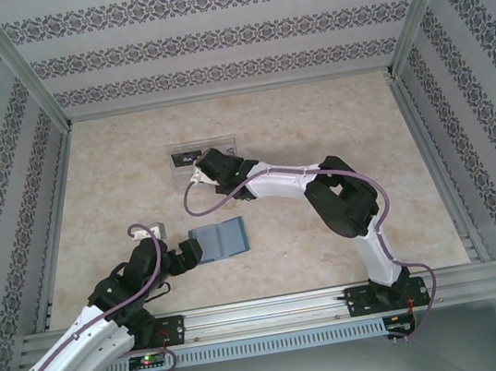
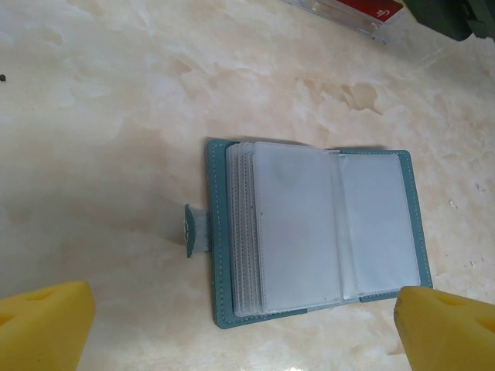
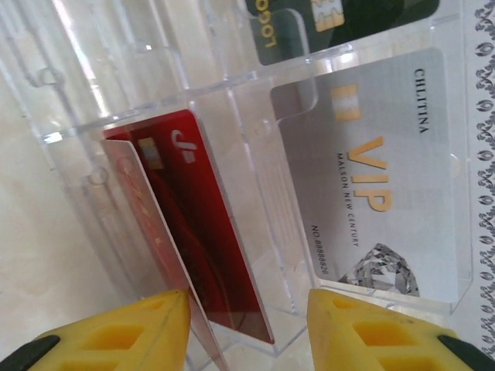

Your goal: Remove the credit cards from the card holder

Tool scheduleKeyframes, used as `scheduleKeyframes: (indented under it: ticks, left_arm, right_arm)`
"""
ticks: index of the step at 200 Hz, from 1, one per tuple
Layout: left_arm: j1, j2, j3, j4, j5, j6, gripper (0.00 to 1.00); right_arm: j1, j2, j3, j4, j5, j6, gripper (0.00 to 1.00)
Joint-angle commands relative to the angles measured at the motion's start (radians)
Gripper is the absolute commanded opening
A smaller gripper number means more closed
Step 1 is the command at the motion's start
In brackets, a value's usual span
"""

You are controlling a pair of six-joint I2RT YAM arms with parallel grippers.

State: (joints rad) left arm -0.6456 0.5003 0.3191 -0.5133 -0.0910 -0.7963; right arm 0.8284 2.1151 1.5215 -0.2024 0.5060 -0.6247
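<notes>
The teal card holder (image 1: 221, 239) (image 2: 317, 232) lies open and flat on the table, its clear sleeves showing no card and its clasp tab pointing left. My left gripper (image 1: 186, 254) (image 2: 246, 328) hovers just short of its near edge, open, nothing between the yellow fingers. My right gripper (image 1: 201, 170) (image 3: 247, 332) is open at the clear plastic tray (image 1: 203, 152) (image 3: 155, 69). A red card (image 3: 205, 232) stands tilted in the tray slot between the fingers. A thinner pale-red card (image 3: 143, 205) leans beside the left finger (image 3: 116, 336).
The tray also holds a silver VIP card (image 3: 371, 178) and a black card (image 3: 348, 15). Its corner with a red card (image 2: 363, 11) lies beyond the holder. The patterned wall (image 3: 483, 154) runs close behind the tray. Aluminium rails (image 1: 248, 311) frame the table.
</notes>
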Motion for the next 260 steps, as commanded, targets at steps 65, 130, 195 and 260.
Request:
scheduleKeyframes:
  ticks: [65, 130, 195, 260]
  left_arm:
    - [0.011, 0.003, 0.002, -0.009, -0.016, -0.002, 1.0]
    - [0.01, 0.051, 0.02, 0.021, 0.003, -0.003, 1.0]
    - [0.01, 0.089, 0.032, 0.097, 0.085, 0.0, 0.95]
    - [0.011, 0.245, 0.047, 0.226, 0.131, -0.042, 0.83]
  right_arm:
    - [-0.013, -0.084, -0.054, 0.063, 0.008, 0.104, 0.45]
    - [-0.014, -0.234, -0.199, 0.089, -0.054, 0.217, 0.45]
    - [-0.011, -0.44, -0.34, 0.001, -0.22, 0.693, 0.37]
    - [0.059, -0.59, -0.622, 0.078, -0.431, 0.996, 0.0]
